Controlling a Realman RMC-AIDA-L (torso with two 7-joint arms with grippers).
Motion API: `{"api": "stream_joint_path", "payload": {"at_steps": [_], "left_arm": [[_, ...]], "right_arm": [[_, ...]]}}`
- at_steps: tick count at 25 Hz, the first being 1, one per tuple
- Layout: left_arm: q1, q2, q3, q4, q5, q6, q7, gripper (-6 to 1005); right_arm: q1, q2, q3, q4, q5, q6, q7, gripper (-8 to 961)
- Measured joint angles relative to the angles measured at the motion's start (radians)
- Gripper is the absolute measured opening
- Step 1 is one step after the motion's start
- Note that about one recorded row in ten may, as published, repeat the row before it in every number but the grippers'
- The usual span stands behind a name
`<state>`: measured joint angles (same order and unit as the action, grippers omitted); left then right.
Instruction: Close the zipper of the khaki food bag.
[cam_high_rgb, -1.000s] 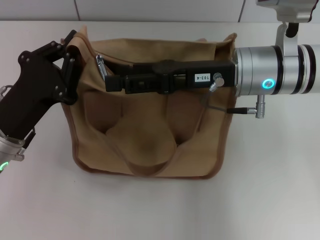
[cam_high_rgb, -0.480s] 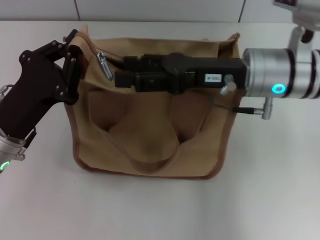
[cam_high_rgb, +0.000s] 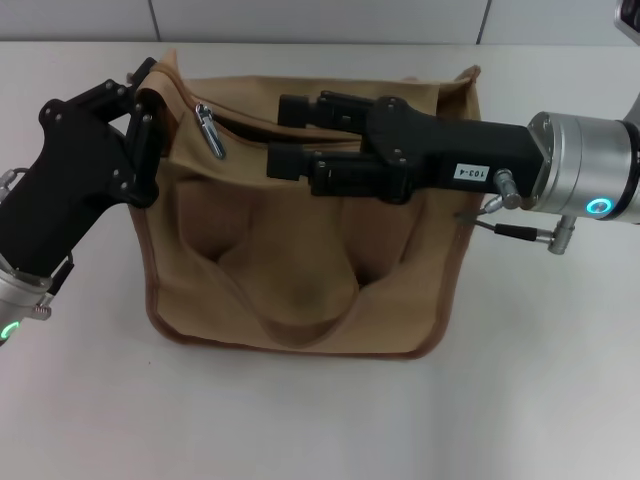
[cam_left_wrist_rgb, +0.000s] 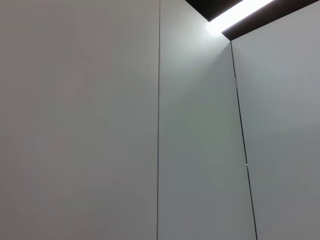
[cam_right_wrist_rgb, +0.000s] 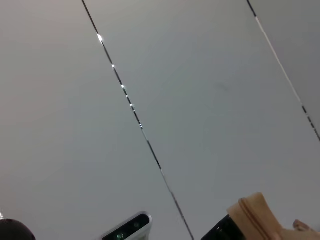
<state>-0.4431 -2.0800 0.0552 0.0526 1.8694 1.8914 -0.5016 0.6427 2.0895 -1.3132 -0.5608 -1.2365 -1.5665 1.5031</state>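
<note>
Khaki food bag (cam_high_rgb: 300, 280) lying on the white worktop (cam_high_rgb: 320, 420) toward the far edge, handles flopped across its front. Zipper (cam_high_rgb: 250, 125) along the top panel gaping open, silver slider and pull tab (cam_high_rgb: 208, 130) near the far-left corner of the bag. Left gripper (cam_high_rgb: 140, 115) at that corner, jaws pinching the bag's fabric edge. Right gripper (cam_high_rgb: 285, 135) reaching in from the right side over the top panel, jaws spread, apart from the pull tab.
</note>
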Motion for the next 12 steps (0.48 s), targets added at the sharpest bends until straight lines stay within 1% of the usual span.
{"api": "stream_joint_path", "payload": {"at_steps": [7, 12], "left_arm": [[-0.005, 0.0, 0.0, -0.002, 0.0, 0.0, 0.0, 27], [-0.008, 0.0, 0.0, -0.008, 0.0, 0.003, 0.0, 27]], "right_arm": [[0.038, 0.002, -0.061, 0.004, 0.001, 0.024, 0.046, 816], [0.053, 0.002, -0.065, 0.007, -0.001, 0.068, 0.065, 816]]}}
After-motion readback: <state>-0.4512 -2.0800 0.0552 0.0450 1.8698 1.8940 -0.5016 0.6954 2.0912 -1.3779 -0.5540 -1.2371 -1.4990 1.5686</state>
